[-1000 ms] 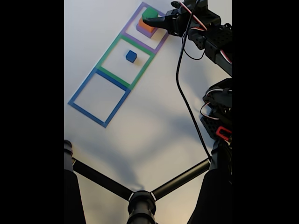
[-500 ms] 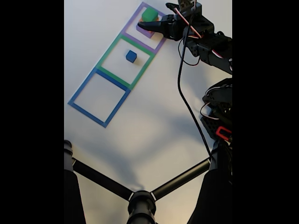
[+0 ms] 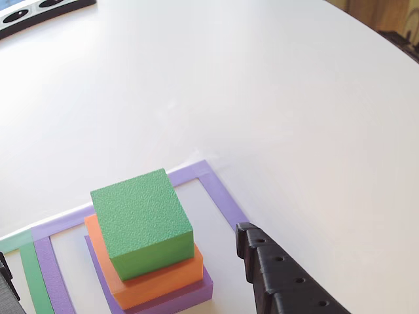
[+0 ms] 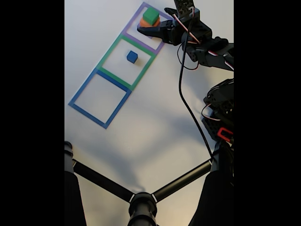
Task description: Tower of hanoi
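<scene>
Pincer point(image 4: 143, 27) sits at about three o'clock of the stack in the fixed view, its dark tip reaching in low beside the pile, and I see nothing gripped in it; whether the jaws stand wide or narrow I cannot tell, since the other view gives me one black finger point(image 3: 275, 275) at five o'clock of the blocks and just a sliver of dark at the lower left edge. My stack is the green block point(image 3: 143, 221) on the orange block point(image 3: 157, 278) on the flat purple block point(image 3: 170, 297), all inside the purple tape square point(image 3: 219, 190) at the twelve o'clock end of the row on the white bench point(image 3: 262, 78). The small blue cube point(image 4: 132, 57) stands alone in the green tape square point(image 4: 109, 51), and the blue tape square point(image 4: 77, 96) is at seven o'clock of it. My worry is height: if I close this low, the fingers could catch orange along with green, or shove the whole pile sideways off its square. A skewed approach could also twist the green one on closing and tip it off. The cable point(image 4: 181, 84) hangs slack near the middle square and might brush the blue cube on a sweep
</scene>
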Controlling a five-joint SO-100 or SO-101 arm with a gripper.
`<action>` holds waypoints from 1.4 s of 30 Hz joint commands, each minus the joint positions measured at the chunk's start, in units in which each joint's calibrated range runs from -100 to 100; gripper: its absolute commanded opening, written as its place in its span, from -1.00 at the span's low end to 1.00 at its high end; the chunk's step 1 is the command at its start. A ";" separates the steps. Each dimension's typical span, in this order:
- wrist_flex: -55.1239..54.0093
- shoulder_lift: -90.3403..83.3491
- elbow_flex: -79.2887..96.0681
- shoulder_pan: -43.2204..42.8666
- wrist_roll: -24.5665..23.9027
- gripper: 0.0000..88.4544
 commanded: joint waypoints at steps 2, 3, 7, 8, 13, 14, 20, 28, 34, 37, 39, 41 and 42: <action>-3.67 1.44 -1.96 -1.54 0.00 0.00; -3.84 1.76 -2.05 -1.70 0.00 0.00; -4.65 2.88 -2.59 -2.38 0.00 -0.01; -4.73 3.12 -2.77 -2.53 0.00 -0.01; -4.81 4.08 -4.14 -2.99 0.00 -0.01; -4.81 4.24 -4.41 -2.99 0.00 -0.01; -4.73 5.52 -6.23 -2.91 0.00 -0.02; -4.81 7.61 -7.95 -2.99 0.00 -0.03; -4.89 9.45 -9.77 -3.07 0.00 -0.11; -4.89 9.69 -9.95 -3.07 0.00 -0.19; -4.89 9.69 -9.95 -3.07 0.00 -0.25; -4.89 9.69 -9.68 -3.14 0.00 -0.25; -4.89 9.69 -9.68 -3.14 0.00 -0.28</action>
